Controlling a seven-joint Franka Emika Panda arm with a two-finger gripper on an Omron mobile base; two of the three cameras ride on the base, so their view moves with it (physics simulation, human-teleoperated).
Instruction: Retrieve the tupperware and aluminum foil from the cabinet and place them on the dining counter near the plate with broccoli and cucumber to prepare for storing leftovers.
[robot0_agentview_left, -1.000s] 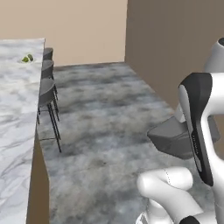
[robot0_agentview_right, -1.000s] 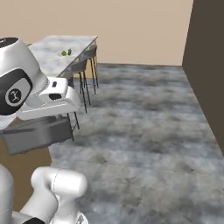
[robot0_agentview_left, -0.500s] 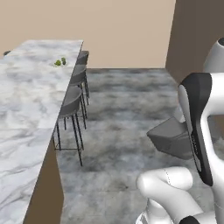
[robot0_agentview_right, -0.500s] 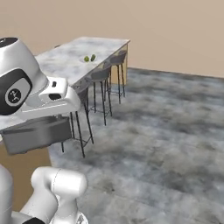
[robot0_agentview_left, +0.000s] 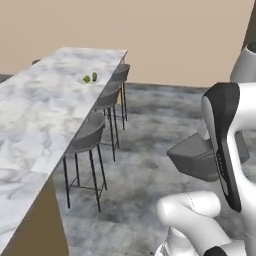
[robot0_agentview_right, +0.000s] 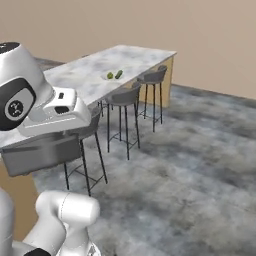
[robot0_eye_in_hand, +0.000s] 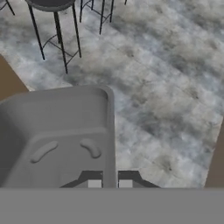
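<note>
The gripper (robot0_eye_in_hand: 110, 178) is clamping shut on the right-hand rim of the grey tupperware (robot0_eye_in_hand: 54, 135), its two finger tips sitting either side of that thin wall in the hand view, and the open container is spreading out ahead of them with its hollow showing two shallow curved ridges in the floor. In the left base view the same tupperware (robot0_agentview_left: 197, 157) is hanging in the air beside the white arm, well above the mottled grey floor (robot0_agentview_left: 150, 165), and in the right base view it (robot0_agentview_right: 42, 152) is sitting just under the white hand, tilted slightly and not touching anything below. Beyond the container in the hand view, the thin dark legs of a bar stool (robot0_eye_in_hand: 52, 17) are standing on the floor. Further out, three grey stools with black legs are lining up along the edge of the long marble dining counter (robot0_agentview_left: 45, 115), the nearest stool (robot0_agentview_left: 87, 145) tucked partly under its overhang and the farthest stool (robot0_agentview_right: 152, 80) standing near the counter's end. On the counter top, well apart from the arm, small green pieces of broccoli and cucumber (robot0_agentview_right: 114, 75) are lying together on a pale plate that is too small to make out clearly, and behind everything a plain tan wall (robot0_agentview_left: 175, 35) is closing off the room
</note>
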